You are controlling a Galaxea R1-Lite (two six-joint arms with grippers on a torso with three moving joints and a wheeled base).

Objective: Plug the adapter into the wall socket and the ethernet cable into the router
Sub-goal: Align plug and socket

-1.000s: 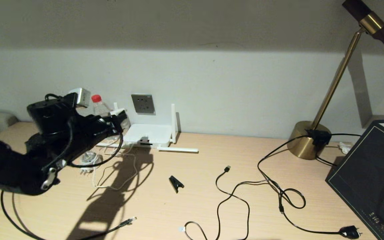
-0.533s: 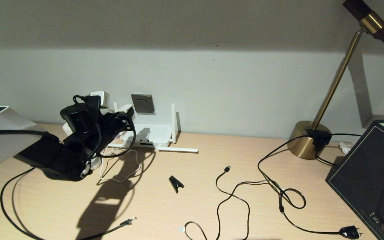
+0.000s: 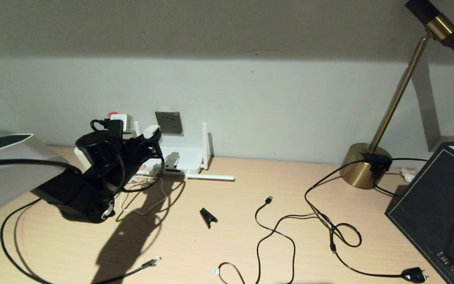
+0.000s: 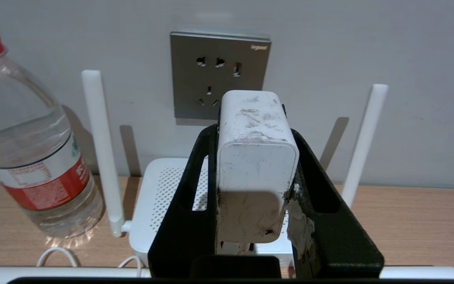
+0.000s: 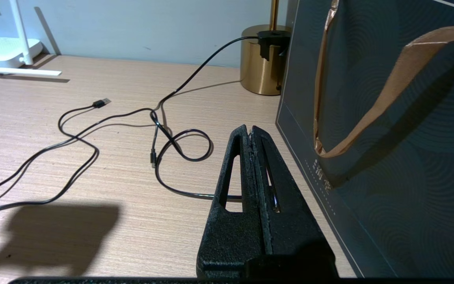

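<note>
My left gripper [image 3: 153,136] is shut on the white cube adapter [image 4: 255,157], held above the table a short way in front of the wall. The adapter [image 3: 151,130] sits just left of and slightly below the grey wall socket [image 3: 169,122], apart from it. In the left wrist view the wall socket [image 4: 219,75] stands straight ahead, its lower holes partly covered by the adapter. The white router [image 3: 181,159] lies under the socket, antennas up and flat. The ethernet cable's clear connector [image 3: 154,260] lies near the front edge. My right gripper [image 5: 249,130] is shut and empty, beside a dark bag.
A water bottle [image 4: 26,138] stands left of the router. The adapter's thin white cord [image 3: 144,207] loops on the table. A black clip [image 3: 208,217], a USB cable [image 3: 268,200], a mains plug [image 3: 414,274], a brass lamp base [image 3: 363,165] and the dark bag [image 3: 436,205] lie to the right.
My left arm has swung right and toward the wall, carrying the adapter from beside the bottle to just short of the socket. The right arm has not moved.
</note>
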